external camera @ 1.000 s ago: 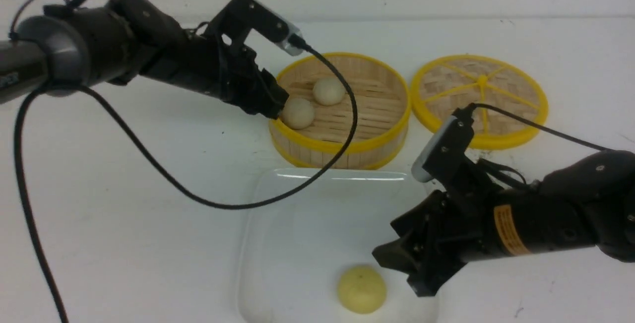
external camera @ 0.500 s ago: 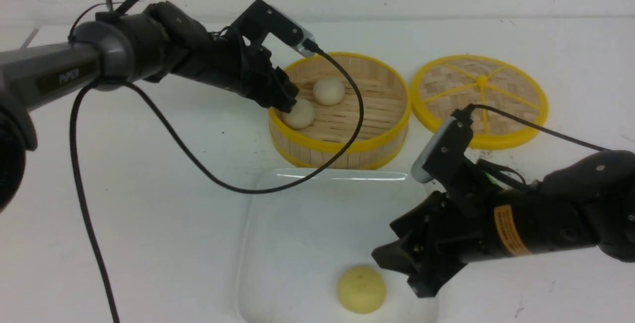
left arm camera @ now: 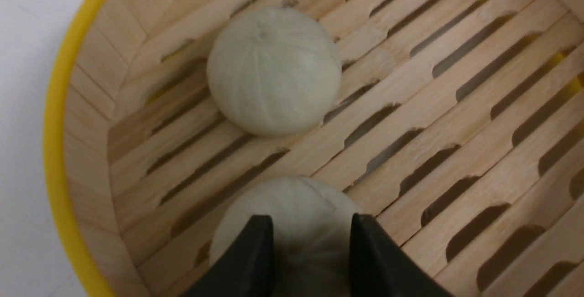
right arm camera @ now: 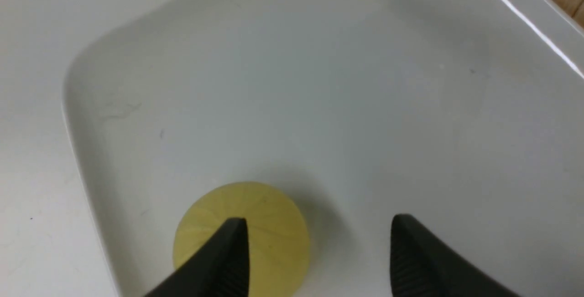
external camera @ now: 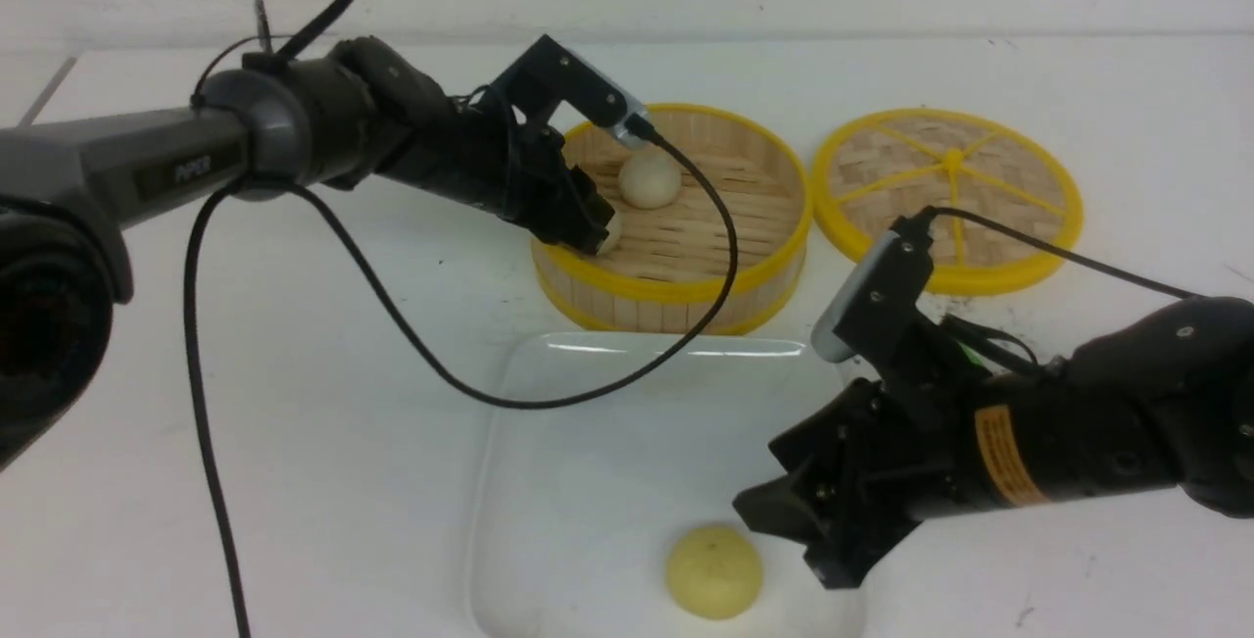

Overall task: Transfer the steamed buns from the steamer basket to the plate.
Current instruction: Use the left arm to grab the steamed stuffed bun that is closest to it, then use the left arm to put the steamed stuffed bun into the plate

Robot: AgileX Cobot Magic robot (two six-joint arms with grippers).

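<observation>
The steamer basket (external camera: 686, 290) stands at the back centre and holds two off-white steamed buns. My left gripper (external camera: 598, 231) reaches into its left side, and its fingers are part open around the near bun (left arm camera: 310, 205), which still rests on the slats. The other bun (external camera: 649, 179) lies free just beyond it, also seen in the left wrist view (left arm camera: 273, 71). The pale yellow bun (external camera: 714, 571) lies on the white plate (external camera: 607, 422) near its front edge. My right gripper (external camera: 789, 545) is open and empty just right of that bun (right arm camera: 273, 224).
A flat woven disc with yellow spokes (external camera: 948, 197) lies to the right of the basket. The left arm's black cable (external camera: 549, 398) loops down across the basket's front and the plate's far edge. The basket wall (left arm camera: 57, 119) is close beside the near bun.
My left arm has moved right and down into the basket, so its fingers now cover most of the near bun. The right arm and the yellow bun have not moved.
</observation>
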